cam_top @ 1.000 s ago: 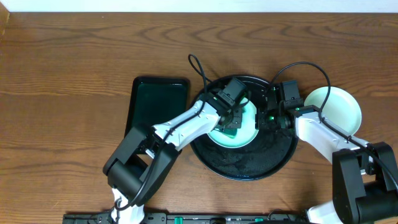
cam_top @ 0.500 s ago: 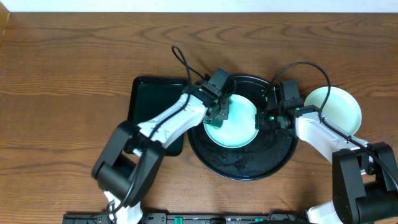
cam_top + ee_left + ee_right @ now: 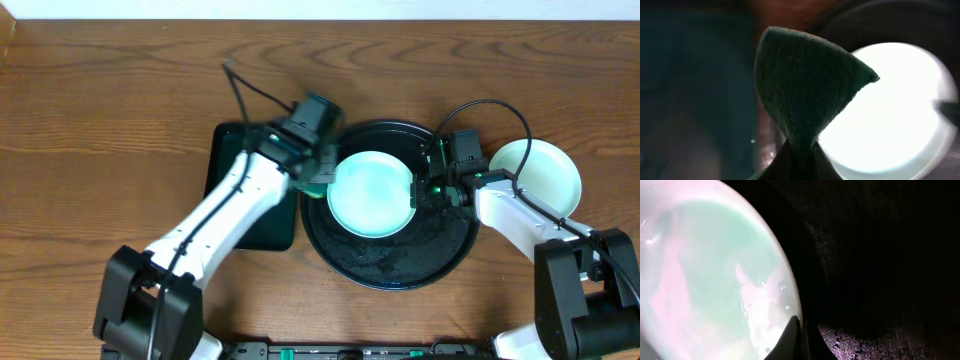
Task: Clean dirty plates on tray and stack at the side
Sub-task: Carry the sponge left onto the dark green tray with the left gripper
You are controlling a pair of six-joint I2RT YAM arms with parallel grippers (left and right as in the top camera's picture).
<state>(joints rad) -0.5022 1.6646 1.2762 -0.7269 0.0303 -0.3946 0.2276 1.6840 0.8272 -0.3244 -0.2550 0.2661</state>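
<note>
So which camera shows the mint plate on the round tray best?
Overhead: the whole mint plate shows, lying on the black tray. Left wrist shows it overexposed, partly behind a green cloth; right wrist shows much of its face and rim up close.

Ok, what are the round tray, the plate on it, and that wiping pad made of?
Round tray: glossy black, likely plastic, speckled sheen. Mint plate: glazed ceramic or melamine, bright reflections. Wiping pad: fuzzy green fabric or sponge.

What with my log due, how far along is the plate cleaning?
Done: one pale plate sits beside the round black tray. In hand: the mint plate on it shows no smear; right gripper clamps its rim, left gripper pinches a green cloth. Left: stacking it.
</note>
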